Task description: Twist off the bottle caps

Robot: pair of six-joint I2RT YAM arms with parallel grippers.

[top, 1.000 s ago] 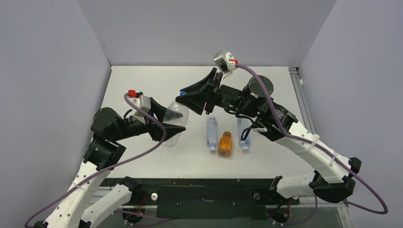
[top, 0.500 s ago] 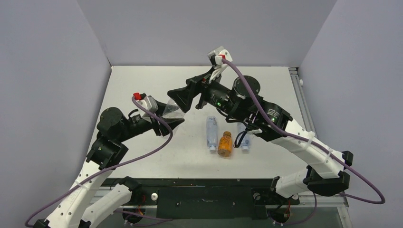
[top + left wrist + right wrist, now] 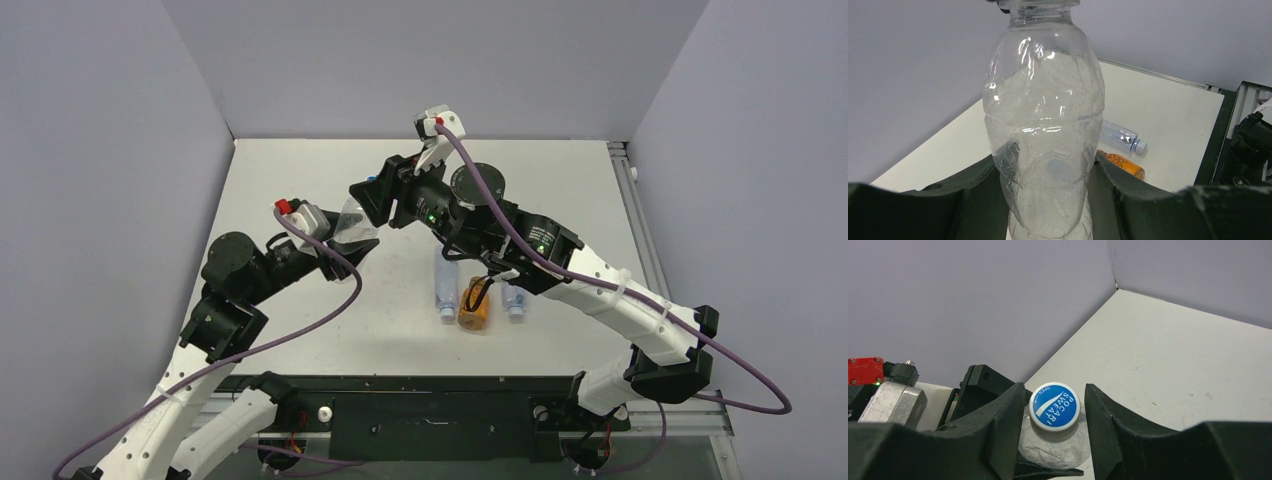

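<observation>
**two robot arms meet at one clear bottle above a white table**

seen from above, two white and black robot arms reach in from the near edge of a white table (image 3: 300, 170) with grey walls around it. the left gripper (image 3: 1045, 165) is clamped on the lower body of a clear bottle (image 3: 1043, 100), one dark finger pressed to each side. it holds the bottle up off the table, over the left half, with the neck pointing toward the right arm.

the right gripper (image 3: 1054, 394) sits at the top of that bottle. its two dark fingers stand close on either side of the cap (image 3: 1054, 409), which is white with a round blue top and white lettering. the gaps at each side look very thin, and it is not possible to tell whether the fingers are pressing the cap or only flanking it.

three more bottles lie side by side near the middle of the table, under the right arm: a blue-label bottle (image 3: 446, 283), an orange bottle (image 3: 474, 310) just beside it, and a second blue-label bottle (image 3: 514, 300) partly hidden by the arm.
</observation>
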